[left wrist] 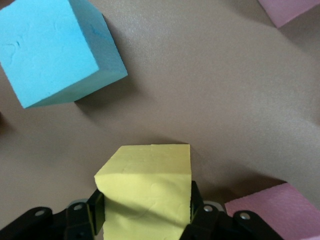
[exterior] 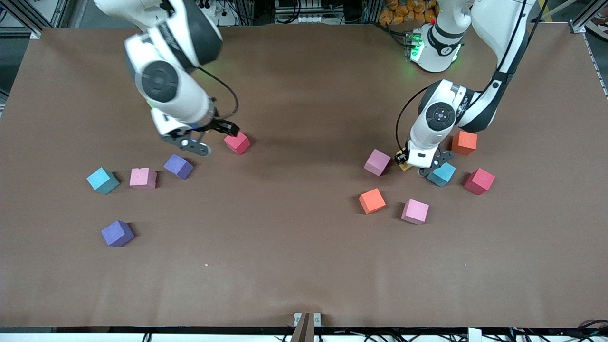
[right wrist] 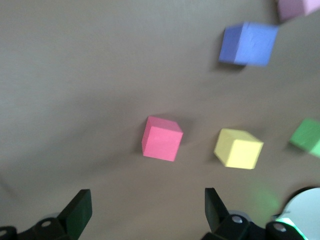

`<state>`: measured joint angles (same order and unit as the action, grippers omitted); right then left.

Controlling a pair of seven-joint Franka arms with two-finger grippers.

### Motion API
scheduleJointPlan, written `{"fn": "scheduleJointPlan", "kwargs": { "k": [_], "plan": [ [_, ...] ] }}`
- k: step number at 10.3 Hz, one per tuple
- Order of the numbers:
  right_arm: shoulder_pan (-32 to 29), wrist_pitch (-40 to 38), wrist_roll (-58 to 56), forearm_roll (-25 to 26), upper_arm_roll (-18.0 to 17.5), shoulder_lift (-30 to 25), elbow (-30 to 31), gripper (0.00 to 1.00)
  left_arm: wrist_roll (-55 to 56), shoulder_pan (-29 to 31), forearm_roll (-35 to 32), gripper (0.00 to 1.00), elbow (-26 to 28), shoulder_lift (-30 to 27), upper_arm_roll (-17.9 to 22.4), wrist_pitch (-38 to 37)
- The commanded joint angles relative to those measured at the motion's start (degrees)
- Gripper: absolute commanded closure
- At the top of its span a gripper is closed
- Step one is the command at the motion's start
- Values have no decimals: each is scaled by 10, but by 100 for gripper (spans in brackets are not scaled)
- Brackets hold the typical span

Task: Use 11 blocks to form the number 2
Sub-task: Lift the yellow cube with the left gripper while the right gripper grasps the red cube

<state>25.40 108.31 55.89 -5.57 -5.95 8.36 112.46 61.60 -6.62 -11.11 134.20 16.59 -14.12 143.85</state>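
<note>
My left gripper is down at the table, closing on a yellow block, one finger at each side. Around it lie a light blue block, a pink block, orange blocks, a red block and another pink one. My right gripper hangs open and holds nothing, over the table beside a red block and a purple block.
Toward the right arm's end lie a pink block, a light blue block and a second purple block. The right wrist view also shows another yellow block and a green cube, both hidden by the arm in the front view.
</note>
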Motion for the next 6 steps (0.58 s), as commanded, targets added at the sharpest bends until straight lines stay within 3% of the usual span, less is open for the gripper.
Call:
{"fn": "scheduleJointPlan", "kwargs": {
  "k": [1,4,6],
  "plan": [
    [9,106,100,-7,-7,-7,103,0,43,6,-17,100,1,-34,-3,-7],
    [13,218,128,-7,-7,10,185,0,81,3,-8,100,-3,-100,-47,-76],
    [12,246,128,-8,-6,26,192,0,103,4,19,100,-1,-126,-109,-115]
  ]
}}
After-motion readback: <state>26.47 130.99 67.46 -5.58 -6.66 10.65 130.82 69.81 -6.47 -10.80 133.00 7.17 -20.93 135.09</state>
